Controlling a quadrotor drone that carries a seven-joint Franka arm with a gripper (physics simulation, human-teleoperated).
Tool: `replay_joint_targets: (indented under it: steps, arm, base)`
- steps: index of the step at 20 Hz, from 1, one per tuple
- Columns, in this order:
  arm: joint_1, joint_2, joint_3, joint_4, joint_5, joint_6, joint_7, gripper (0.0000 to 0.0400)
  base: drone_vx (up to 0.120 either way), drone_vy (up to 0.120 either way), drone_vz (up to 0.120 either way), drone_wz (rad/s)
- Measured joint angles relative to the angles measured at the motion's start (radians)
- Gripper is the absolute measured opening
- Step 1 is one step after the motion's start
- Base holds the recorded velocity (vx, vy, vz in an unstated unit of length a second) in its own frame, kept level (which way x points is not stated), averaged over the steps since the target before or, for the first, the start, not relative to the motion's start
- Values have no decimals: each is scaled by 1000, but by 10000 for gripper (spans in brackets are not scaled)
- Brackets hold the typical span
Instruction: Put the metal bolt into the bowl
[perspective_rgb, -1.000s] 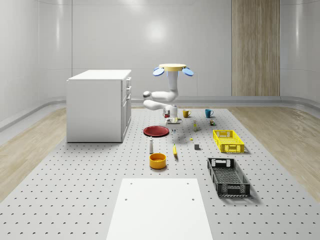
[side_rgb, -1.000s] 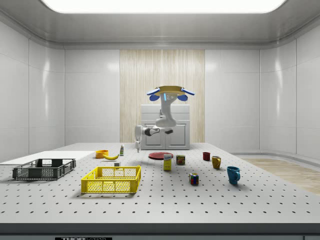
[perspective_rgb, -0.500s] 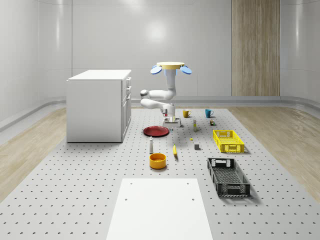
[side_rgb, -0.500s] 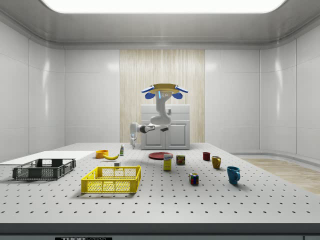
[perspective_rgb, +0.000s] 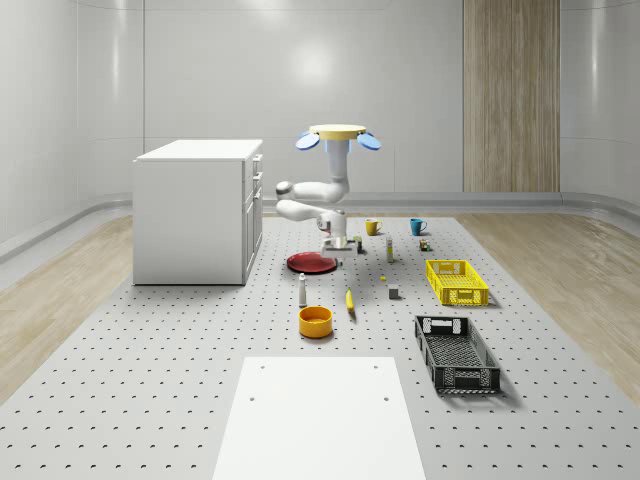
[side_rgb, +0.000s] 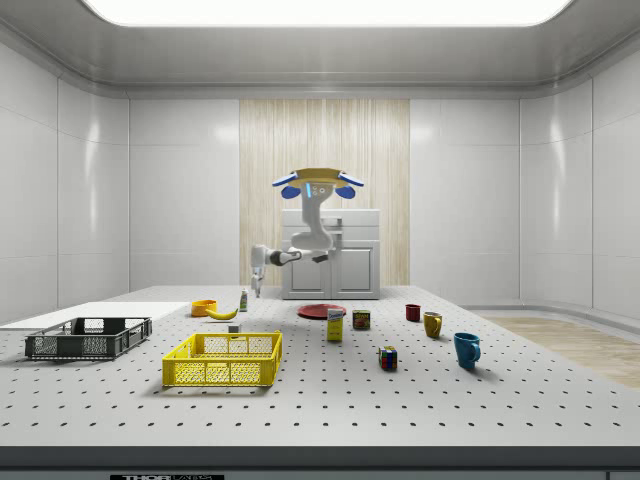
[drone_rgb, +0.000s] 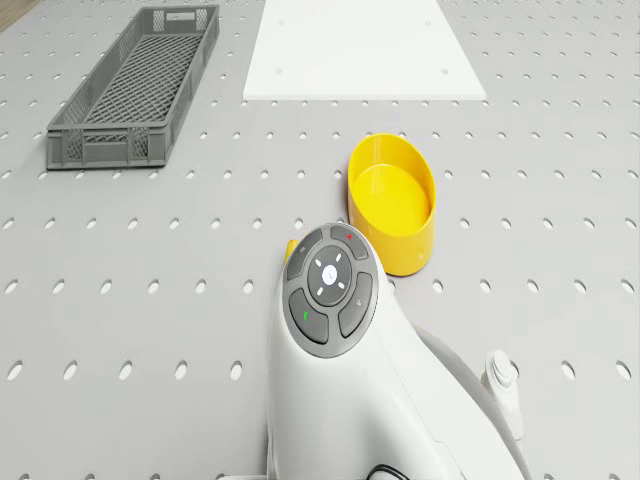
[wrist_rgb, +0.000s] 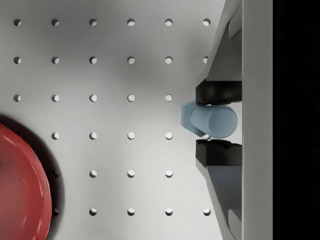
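Nearest in the whole-scene view lies a white sheet (perspective_rgb: 319, 415), with a black crate (perspective_rgb: 456, 354) to its right. Beyond them sits the bowl (perspective_rgb: 315, 321), yellow, round and open-topped, with a banana (perspective_rgb: 350, 300) just to its right and a small bottle (perspective_rgb: 302, 289) behind it. A yellow crate (perspective_rgb: 456, 281) stands further right. Past the bottle is a red plate (perspective_rgb: 312, 262).

The drone (perspective_rgb: 337, 135) hovers above the table's far middle, beside the white cabinet (perspective_rgb: 198, 210). Compared with a second ago it has shifted toward the whole-scene view's left and nearer the bowl, and the arm has swung with it, so the gripper (perspective_rgb: 338, 241) now hangs just beside the plate's far right edge.

In the wrist view the jaws are clamped on the bolt (wrist_rgb: 209, 120), a pale blue-grey cylinder with a wider head, held above the perforated table (wrist_rgb: 110, 80) near the plate's rim.
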Motion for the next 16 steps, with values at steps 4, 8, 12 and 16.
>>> replay_joint_targets:
  steps: [4, 8, 12, 16]
  arm:
    - [0, -1, 0, 0, 0, 1, 0, 100]
    - [-1, -2, 0, 0, 1, 2, 0, 100]
    - [-1, -2, 0, 0, 1, 2, 1, 100]
    - [-1, -3, 0, 0, 1, 3, 1, 100]
  base:
    - [120, -20, 0, 0]
    - [120, 0, 0, 0]
    - [120, 0, 0, 0]
    - [120, -120, 0, 0]
